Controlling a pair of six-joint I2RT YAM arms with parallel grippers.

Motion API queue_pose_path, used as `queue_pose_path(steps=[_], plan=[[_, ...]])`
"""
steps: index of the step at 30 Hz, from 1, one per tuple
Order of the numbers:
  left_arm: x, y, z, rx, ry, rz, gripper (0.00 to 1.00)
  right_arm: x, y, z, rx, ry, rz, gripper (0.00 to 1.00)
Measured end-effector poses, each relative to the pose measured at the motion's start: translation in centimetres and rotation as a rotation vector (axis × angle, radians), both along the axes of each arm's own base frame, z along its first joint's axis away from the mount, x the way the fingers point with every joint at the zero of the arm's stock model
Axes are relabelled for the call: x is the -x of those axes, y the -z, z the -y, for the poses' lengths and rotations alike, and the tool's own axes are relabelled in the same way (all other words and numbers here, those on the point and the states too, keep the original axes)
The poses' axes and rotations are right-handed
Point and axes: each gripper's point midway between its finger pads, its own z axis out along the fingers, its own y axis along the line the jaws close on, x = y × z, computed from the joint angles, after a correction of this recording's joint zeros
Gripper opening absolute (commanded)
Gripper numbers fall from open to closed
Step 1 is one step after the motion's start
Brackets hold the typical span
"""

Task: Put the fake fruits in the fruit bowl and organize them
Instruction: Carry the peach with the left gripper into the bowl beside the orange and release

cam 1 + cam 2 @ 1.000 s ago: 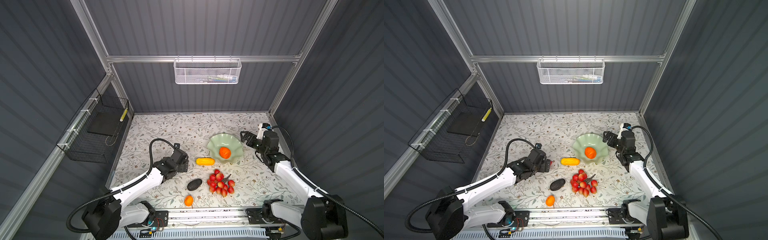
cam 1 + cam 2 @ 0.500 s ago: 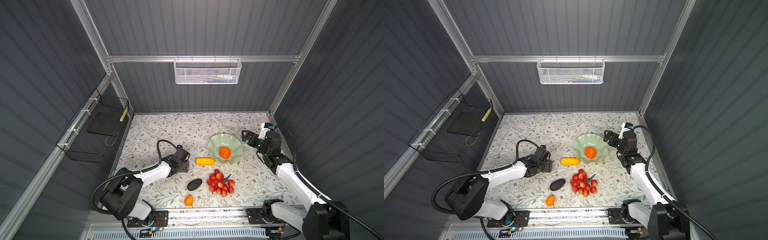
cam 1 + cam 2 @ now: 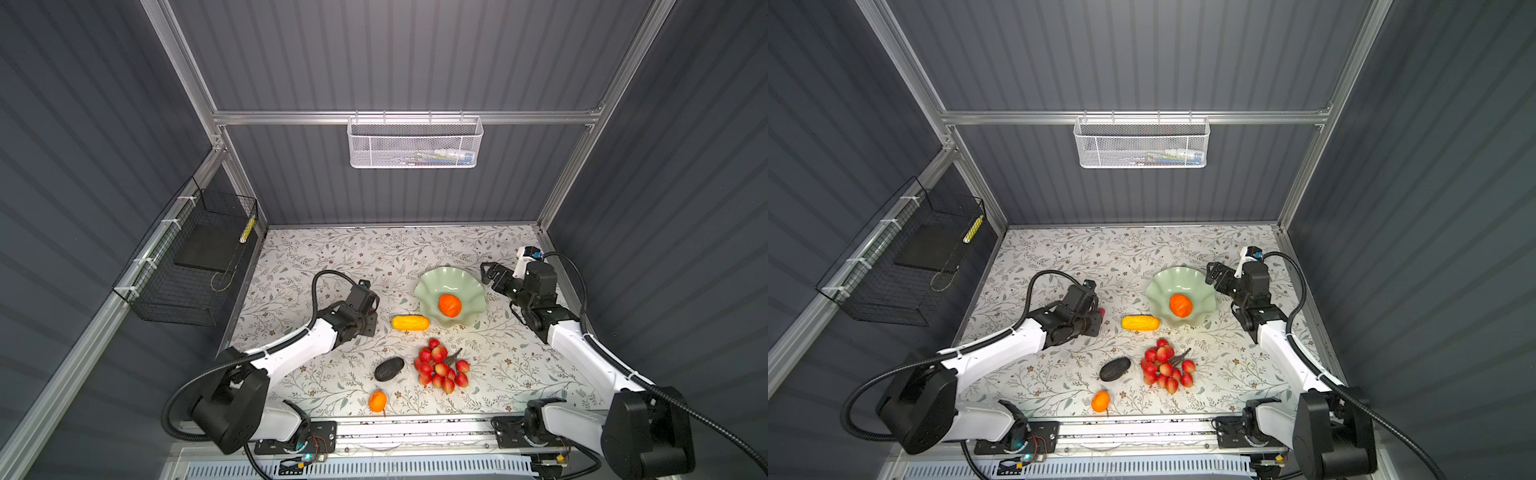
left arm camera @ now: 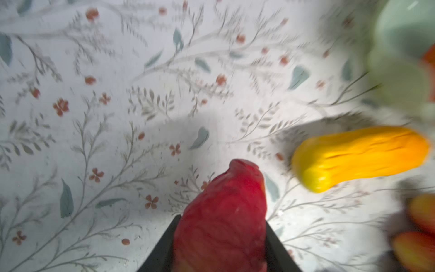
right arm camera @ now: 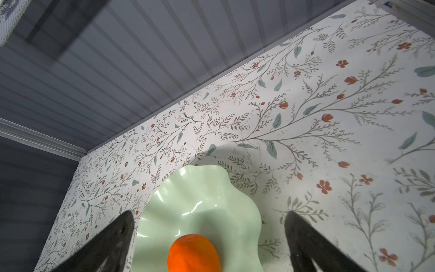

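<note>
Left pincer [image 4: 221, 226], earlier agape, now tight on strawberry [image 4: 226, 193]; right pincer [image 5: 209, 216] apart beside fruit bowl [image 5: 200, 188].

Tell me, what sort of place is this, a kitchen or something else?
Probably a robot test booth, not a kitchen: grey panelled walls on an aluminium frame, a left arm and right arm mounted on a front rail, and fake fruits on a floral tabletop.

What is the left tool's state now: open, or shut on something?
Shut on the strawberry. The left wrist view shows it wedged between the dark fingers of the left tool.
</note>
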Motion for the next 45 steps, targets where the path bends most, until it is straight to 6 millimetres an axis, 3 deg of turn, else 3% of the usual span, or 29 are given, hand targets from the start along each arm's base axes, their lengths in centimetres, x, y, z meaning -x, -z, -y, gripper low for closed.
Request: queue_pose_path(steps=[4, 7, 9, 13, 19, 26, 30, 34, 41, 45], plan=[[-2.4, -6.9, 3.5, 0.134, 0.081, 0.137, 0.41, -0.3, -0.2, -0.2, -0.008, -0.005, 0.005, 0.99], [-3.9, -8.8, 7.0, 0.165, 0.156, 0.175, 0.41, -0.3, -0.4, -0.2, -0.014, -0.003, 0.011, 0.99], [-4.6, -8.5, 9.7, 0.155, 0.211, 0.171, 0.41, -0.3, -0.4, -0.2, -0.014, -0.003, 0.010, 0.99], [-5.7, -5.4, 14.9, 0.114, 0.311, 0.129, 0.41, 0.2, -1.3, 0.0, -0.010, 0.002, 0.027, 0.99], [-7.5, -1.4, 19.5, 0.094, 0.376, 0.068, 0.42, 1.4, -4.0, 0.6, 0.009, 0.019, 0.100, 0.99], [-9.1, 1.7, 21.5, 0.085, 0.377, 0.031, 0.51, 2.1, -3.9, 1.1, 0.047, 0.033, 0.097, 0.99], [-9.2, 3.6, 21.6, 0.079, 0.357, -0.010, 0.61, 2.1, -3.7, 1.3, 0.063, 0.035, 0.090, 0.99], [-8.9, 4.2, 21.6, 0.088, 0.348, -0.040, 0.70, 2.1, -3.6, 1.3, 0.073, 0.037, 0.088, 0.99], [-9.1, 3.0, 22.1, 0.124, 0.352, -0.013, 0.76, 2.2, -2.8, 1.3, 0.107, 0.017, 0.061, 0.99], [-9.9, -1.3, 20.9, 0.162, 0.321, 0.088, 0.85, 2.2, -3.1, 0.1, 0.140, -0.043, 0.058, 0.99]])
